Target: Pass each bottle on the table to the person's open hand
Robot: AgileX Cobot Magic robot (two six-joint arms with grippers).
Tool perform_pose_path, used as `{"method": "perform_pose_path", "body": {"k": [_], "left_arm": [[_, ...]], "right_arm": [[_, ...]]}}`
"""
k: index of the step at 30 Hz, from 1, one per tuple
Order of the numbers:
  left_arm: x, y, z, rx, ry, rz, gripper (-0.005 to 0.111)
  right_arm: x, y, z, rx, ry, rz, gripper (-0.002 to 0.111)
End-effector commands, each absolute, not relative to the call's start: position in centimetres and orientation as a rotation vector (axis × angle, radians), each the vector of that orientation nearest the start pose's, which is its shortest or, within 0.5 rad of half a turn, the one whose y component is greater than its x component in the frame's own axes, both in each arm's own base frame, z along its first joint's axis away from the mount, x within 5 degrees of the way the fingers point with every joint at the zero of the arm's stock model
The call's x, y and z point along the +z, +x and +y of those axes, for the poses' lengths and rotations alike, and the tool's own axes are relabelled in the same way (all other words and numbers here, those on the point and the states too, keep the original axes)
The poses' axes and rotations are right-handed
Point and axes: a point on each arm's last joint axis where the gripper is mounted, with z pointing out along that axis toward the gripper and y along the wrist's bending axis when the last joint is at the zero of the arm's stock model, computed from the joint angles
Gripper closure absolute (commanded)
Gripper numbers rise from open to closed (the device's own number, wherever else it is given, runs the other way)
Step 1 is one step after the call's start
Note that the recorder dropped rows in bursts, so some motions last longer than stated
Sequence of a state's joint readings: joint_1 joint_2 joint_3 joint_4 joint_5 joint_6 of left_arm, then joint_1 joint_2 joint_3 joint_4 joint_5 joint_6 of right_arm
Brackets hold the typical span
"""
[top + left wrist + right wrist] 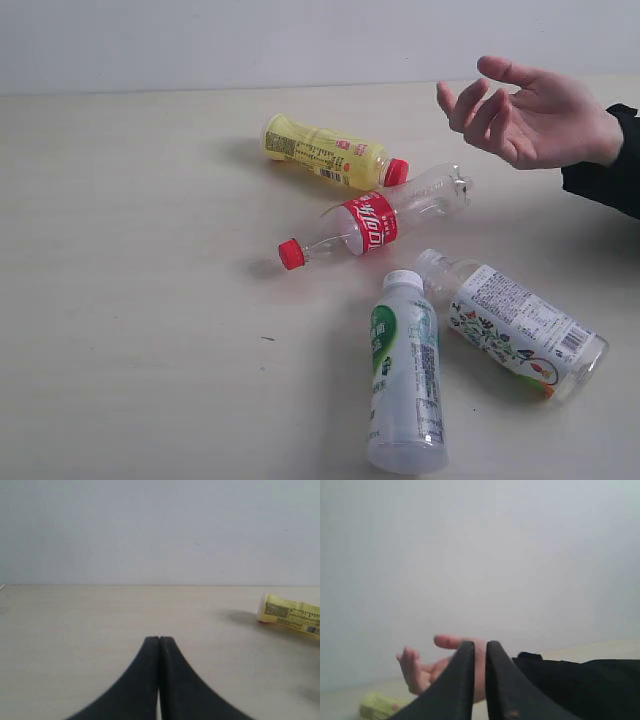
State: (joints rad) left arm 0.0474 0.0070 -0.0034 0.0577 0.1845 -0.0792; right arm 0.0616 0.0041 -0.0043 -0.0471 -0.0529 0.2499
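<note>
Four bottles lie on the pale table (pixel 130 250). The yellow bottle (pixel 330 153) with a red cap is farthest back. In front of it is the clear bottle (pixel 380 222) with red label and cap. Nearer lie the white-green bottle (pixel 405 375) and the floral-label bottle (pixel 515 325). The person's open hand (pixel 525 115) hovers at the back right. Neither gripper shows in the exterior view. My left gripper (pixel 159 640) is shut and empty, with the yellow bottle (pixel 292 615) off to its side. My right gripper (pixel 480 645) is shut with a thin slit, the hand (pixel 422 670) beyond it.
A black sleeve (pixel 610 165) reaches in from the right edge behind the hand. A pale wall (pixel 250 40) runs along the table's far edge. The sleeve (pixel 570 680) also fills the area just past my right gripper.
</note>
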Motion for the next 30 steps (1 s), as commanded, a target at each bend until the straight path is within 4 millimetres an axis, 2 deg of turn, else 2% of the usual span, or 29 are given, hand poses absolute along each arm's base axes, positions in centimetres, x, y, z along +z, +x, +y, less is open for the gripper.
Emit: {"method": "perform_pose_path", "body": {"k": [1,12,17,19,21,23,26,29,30], "left_arm": [[19.7,5.6,0.4,0.021,-0.076,1.662,0.107],[19.7,5.6,0.4,0.021,-0.076,1.662,0.107],[19.7,5.6,0.4,0.021,-0.076,1.662,0.107],[19.7,5.6,0.4,0.021,-0.076,1.662,0.107],[19.7,5.6,0.4,0.021,-0.076,1.662,0.107],[19.7,5.6,0.4,0.021,-0.076,1.662,0.107],[19.7,5.6,0.4,0.021,-0.076,1.662,0.107],[19.7,5.6,0.4,0.021,-0.076,1.662,0.107],[19.7,5.6,0.4,0.021,-0.076,1.662,0.107]], "right_arm": [[22.4,5.4,0.3,0.350,0.213,1.351,0.099],[24.7,4.6,0.1,0.338,0.164,1.085,0.099],[25.3,4.3,-0.1,0.505,0.265,0.990,0.099],[25.8,4.0,-0.4,0.548,0.304,0.917,0.099],[26.4,3.6,-0.9,0.665,0.389,0.804,0.099],[27.3,3.7,-0.9,0.718,0.408,0.767,0.100],[30.0,4.5,-0.4,0.728,0.366,0.817,0.103],[33.1,6.2,0.8,0.684,0.256,0.965,0.104],[33.7,7.3,1.2,0.678,0.230,1.058,0.104]]}}
